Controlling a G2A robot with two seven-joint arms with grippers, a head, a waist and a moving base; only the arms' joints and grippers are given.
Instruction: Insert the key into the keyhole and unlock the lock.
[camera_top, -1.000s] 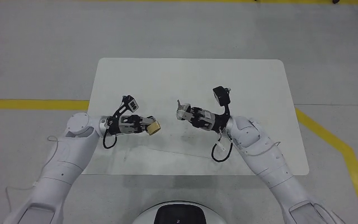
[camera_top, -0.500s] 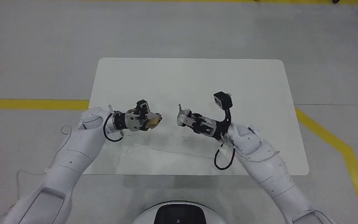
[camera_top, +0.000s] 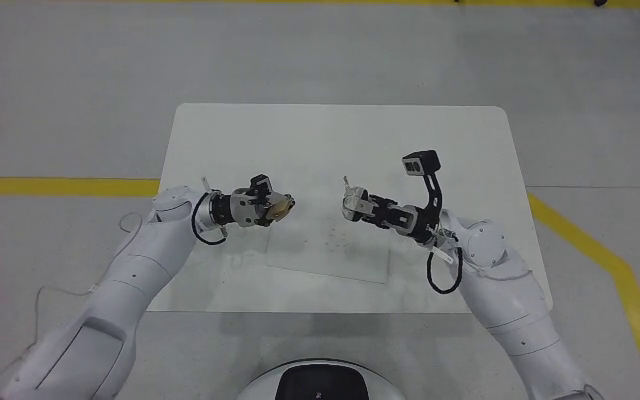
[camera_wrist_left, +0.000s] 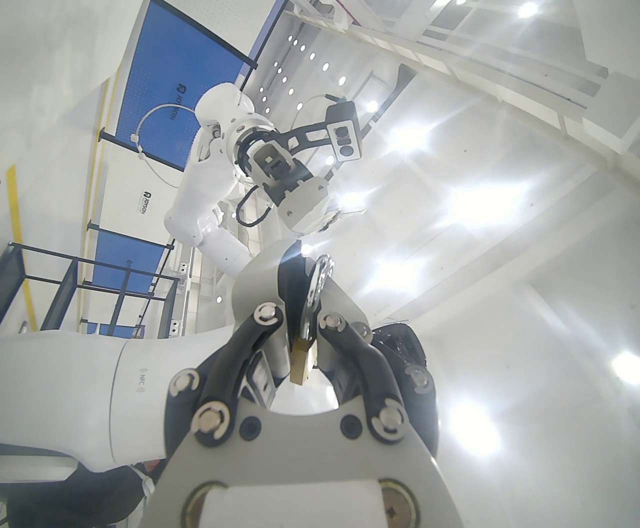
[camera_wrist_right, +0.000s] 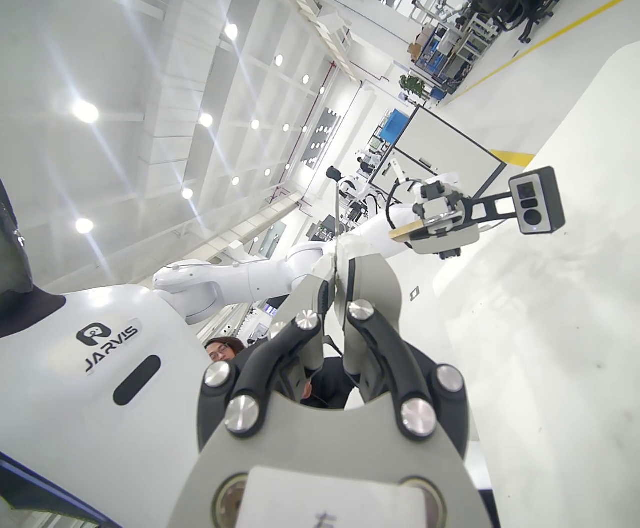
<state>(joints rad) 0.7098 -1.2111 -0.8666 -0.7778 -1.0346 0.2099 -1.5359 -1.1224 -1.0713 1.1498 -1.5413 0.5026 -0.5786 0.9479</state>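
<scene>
A small brass padlock (camera_top: 283, 207) with a silver shackle is held above the white table (camera_top: 340, 135) by my left gripper (camera_top: 274, 208), which is shut on it. In the left wrist view the fingers (camera_wrist_left: 260, 280) clamp the padlock (camera_wrist_left: 301, 362) edge-on. My right gripper (camera_top: 349, 206) faces it a short way to the right, shut on a thin metal key (camera_top: 346, 186) that points up and away. In the right wrist view the key (camera_wrist_right: 335, 220) rises from between the closed fingers, with the padlock (camera_wrist_right: 406, 231) in the left gripper (camera_wrist_right: 440, 227) beyond. Lock and key are apart.
A faint clear sheet (camera_top: 330, 255) lies flat on the table below the two grippers. A yellow floor line (camera_top: 70, 186) runs past both sides of the table. A person stands behind the robot in the right wrist view.
My left gripper has turned and shifted a little right and farther from the robot with the padlock. My right gripper has drawn back to the right with the key, widening the gap.
</scene>
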